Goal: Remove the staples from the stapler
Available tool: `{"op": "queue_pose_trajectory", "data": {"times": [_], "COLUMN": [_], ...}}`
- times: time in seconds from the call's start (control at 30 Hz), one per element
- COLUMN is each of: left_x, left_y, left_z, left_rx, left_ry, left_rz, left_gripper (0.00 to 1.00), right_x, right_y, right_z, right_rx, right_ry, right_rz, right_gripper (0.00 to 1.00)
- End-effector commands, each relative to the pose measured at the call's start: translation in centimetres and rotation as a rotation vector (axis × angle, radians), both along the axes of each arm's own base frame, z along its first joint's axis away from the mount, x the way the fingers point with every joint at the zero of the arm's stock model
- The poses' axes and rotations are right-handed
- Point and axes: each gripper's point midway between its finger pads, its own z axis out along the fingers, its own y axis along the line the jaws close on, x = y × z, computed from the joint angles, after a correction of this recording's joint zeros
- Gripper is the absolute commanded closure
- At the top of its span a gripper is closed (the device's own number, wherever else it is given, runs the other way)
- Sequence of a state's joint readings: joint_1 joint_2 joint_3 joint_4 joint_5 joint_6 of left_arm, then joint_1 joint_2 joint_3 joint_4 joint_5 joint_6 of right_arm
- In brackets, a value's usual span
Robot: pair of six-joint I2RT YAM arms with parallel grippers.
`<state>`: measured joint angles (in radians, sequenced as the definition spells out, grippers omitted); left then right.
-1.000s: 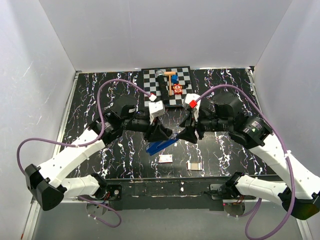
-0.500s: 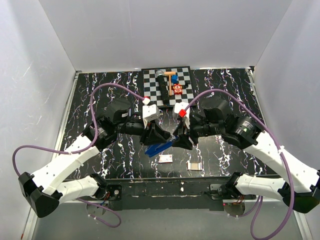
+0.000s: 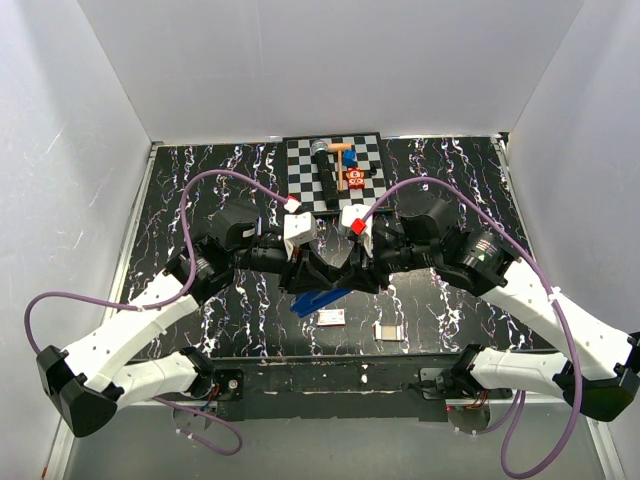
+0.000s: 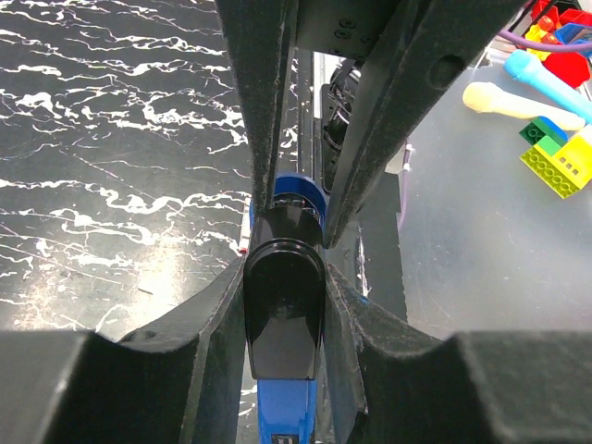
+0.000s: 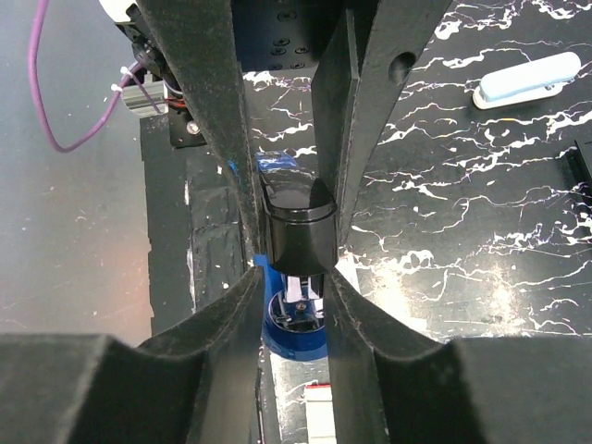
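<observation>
We see a black table [image 3: 180,200] veined with white, like marble. A checkerboard mat [image 3: 298,172] lies flat at its far edge. Near the front edge lie a small white-and-red flat box [image 3: 330,318] and, just right of it, a small pale flat piece [image 3: 388,331]. A pale oblong thing [image 5: 525,81] also lies on it.

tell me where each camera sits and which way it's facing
top external: fixed above and behind the bases, looking down at the marbled table; both arms show, left gripper and right gripper meeting at the stapler.
left wrist: on the left arm, looking along its own fingers, pinching the stapler's black end.
right wrist: on the right arm, looking along its own fingers, closing around a black part.
shared: both wrist views see the stapler and the opposite gripper.
</observation>
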<state>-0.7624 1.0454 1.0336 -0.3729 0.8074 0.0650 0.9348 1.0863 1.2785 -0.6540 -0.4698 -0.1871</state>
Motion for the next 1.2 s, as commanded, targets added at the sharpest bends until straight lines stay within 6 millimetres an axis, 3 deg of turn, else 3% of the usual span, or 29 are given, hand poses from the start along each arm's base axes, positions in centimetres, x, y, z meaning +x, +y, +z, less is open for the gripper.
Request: {"op": "queue_pose_trajectory", "data": {"times": [0.0,0.33,0.43,0.5,0.93,1.17], "left_x": [-1.1,-1.6,-1.8,-1.8,-2.0,-1.8], "left_y": [0.1,0.3,0.4,0.5,1.3,1.3], "left_z": [2.8,3.6,4.0,4.0,5.6,5.5], "left_rx": [-0.089,-0.12,-0.132,-0.134,-0.186,-0.182], "left_ry": [-0.058,-0.072,-0.082,-0.085,-0.139,-0.137], "left_rz": [-0.04,-0.055,-0.059,-0.055,-0.013,-0.006], "left_gripper": [1.0,1.0,1.0,1.0,1.0,1.0], "right_x": [-0.4,-0.9,-1.1,-1.5,-3.8,-3.3], "right_y": [0.9,1.0,1.0,0.9,-1.5,-1.0], "right_z": [2.0,1.4,1.4,1.3,-3.4,-1.9], "right_rx": [0.072,0.062,0.064,0.061,0.018,0.061], "right_ry": [-0.034,-0.015,-0.011,-0.002,0.096,0.08], "right_rz": [0.043,0.073,0.087,0.103,0.091,0.069], "right_gripper": [0.63,0.73,0.85,0.99,0.99,0.99]}}
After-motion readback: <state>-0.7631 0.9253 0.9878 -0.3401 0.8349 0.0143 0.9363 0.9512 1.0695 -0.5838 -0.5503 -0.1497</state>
